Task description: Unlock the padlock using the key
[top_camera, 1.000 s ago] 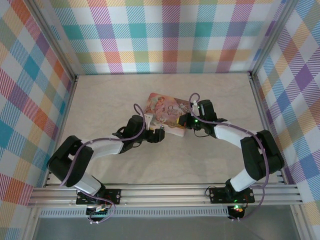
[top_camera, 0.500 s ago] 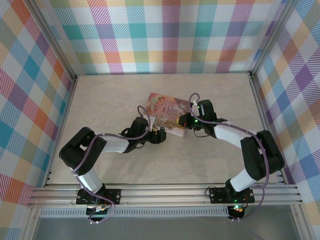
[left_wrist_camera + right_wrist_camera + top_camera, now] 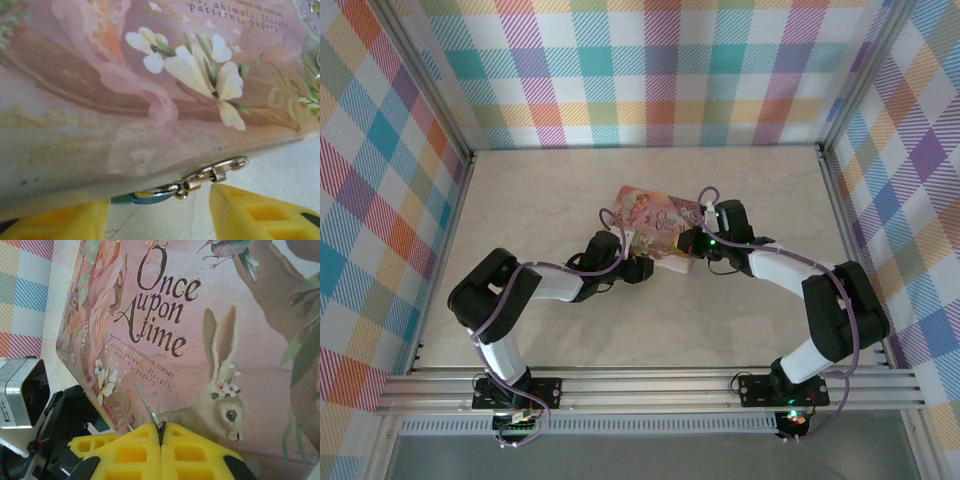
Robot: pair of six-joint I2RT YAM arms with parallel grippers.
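Pale marbled tabletop [image 3: 540, 200] was enclosed by pastel plaid walls [image 3: 650, 70]; the pink tin [image 3: 655, 222] lay mid-table. The left gripper [image 3: 160, 220], fingers apart, flanked a blue sliver (probably the padlock [image 3: 145, 198]) at the tin's front edge. The right gripper [image 3: 161, 437] pinched the key [image 3: 147, 407] over the lid.

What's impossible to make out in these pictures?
Padlock: left wrist view, blurred, mostly hidden under the pink tin's edge.
Key: right wrist view, its lower part buried between the right gripper's shut fingers.
Top view: both too small to find.
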